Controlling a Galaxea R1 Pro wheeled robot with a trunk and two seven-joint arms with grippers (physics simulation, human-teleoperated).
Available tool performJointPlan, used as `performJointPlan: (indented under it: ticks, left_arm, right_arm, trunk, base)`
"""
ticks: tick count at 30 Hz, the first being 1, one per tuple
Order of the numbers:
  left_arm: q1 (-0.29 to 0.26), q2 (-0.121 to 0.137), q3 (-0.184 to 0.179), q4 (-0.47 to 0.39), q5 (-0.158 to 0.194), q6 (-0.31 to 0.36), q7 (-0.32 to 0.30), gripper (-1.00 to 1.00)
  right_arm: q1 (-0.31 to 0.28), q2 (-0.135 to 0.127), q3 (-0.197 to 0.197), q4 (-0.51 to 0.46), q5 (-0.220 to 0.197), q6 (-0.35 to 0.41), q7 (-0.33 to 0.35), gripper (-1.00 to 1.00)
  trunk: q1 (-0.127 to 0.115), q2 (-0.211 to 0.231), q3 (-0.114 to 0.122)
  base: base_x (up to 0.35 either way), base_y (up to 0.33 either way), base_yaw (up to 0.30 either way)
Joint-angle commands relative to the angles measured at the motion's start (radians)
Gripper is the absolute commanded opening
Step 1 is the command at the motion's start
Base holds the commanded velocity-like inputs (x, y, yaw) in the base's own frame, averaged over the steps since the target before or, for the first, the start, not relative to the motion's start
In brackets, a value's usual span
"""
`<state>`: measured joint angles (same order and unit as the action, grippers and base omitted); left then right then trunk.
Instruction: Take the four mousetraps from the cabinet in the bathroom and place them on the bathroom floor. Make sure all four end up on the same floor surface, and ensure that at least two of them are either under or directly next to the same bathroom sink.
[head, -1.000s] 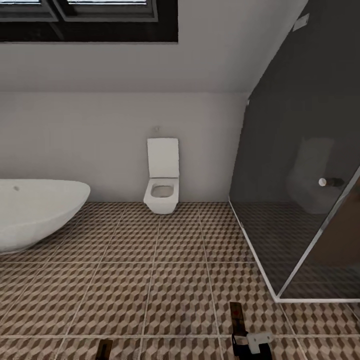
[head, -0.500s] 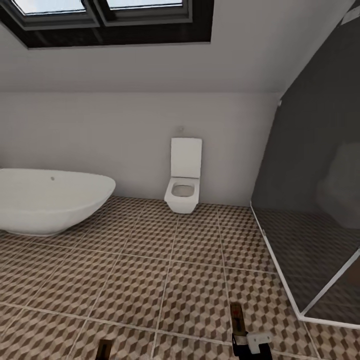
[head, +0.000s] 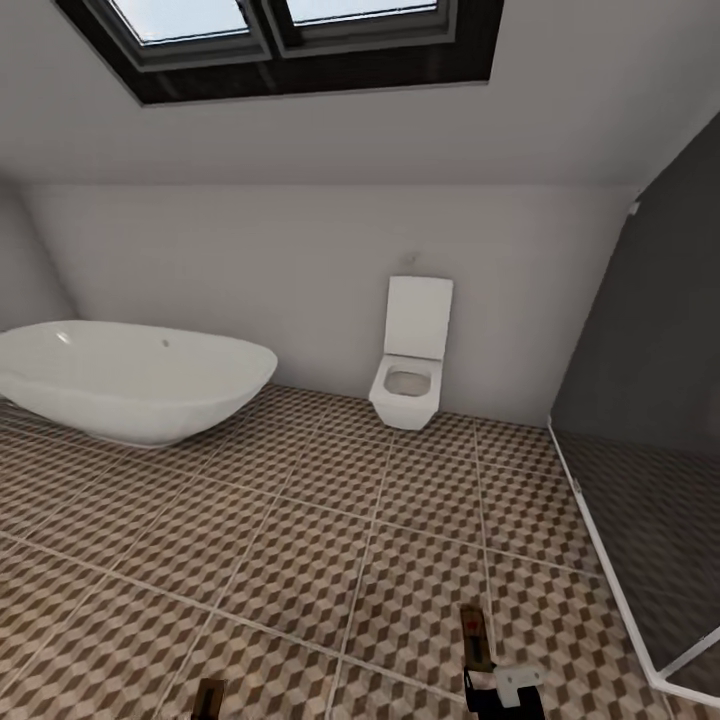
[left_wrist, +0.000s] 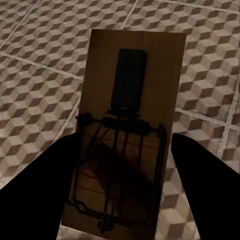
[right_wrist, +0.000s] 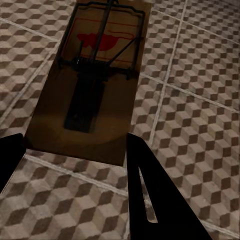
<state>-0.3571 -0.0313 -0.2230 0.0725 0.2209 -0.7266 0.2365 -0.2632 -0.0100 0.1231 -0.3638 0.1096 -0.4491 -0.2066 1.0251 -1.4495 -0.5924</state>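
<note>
Two mousetraps carried, one per gripper. Head view: bathtub (head: 135, 380) at left, toilet (head: 410, 370) centre against back wall, glass shower screen (head: 650, 420) at right, bathroom floor (head: 300, 540) across lower frame; right gripper (head: 500, 690) at bottom edge. Left wrist view: left gripper (left_wrist: 125, 200) fingers (left_wrist: 45, 175) clamped on mousetrap (left_wrist: 125, 130) above tiles. Right wrist view: right gripper's fingers (right_wrist: 150, 190) clasp second mousetrap (right_wrist: 95, 75), red mark uppermost.
</note>
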Motion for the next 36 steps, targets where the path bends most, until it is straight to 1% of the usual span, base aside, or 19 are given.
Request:
performJointPlan:
  ticks: [1, 36]
  left_arm:
    - [-0.002, -0.001, -0.009, 0.004, 0.006, -0.005, 0.003, -1.0]
    - [-0.002, -0.001, -0.009, 0.004, 0.006, -0.005, 0.003, -1.0]
  right_arm:
    - [0.0, -0.001, 0.004, 0.0, 0.007, 0.0, -0.007, -1.0]
    - [0.0, 0.001, 0.006, 0.0, 0.007, 0.0, -0.007, -1.0]
  trunk:
    - [0.0, 0.0, -0.001]
    - [0.0, 0.0, -0.001]
  base:
    - [0.0, 0.0, 0.29]
    - [0.0, 0.0, 0.29]
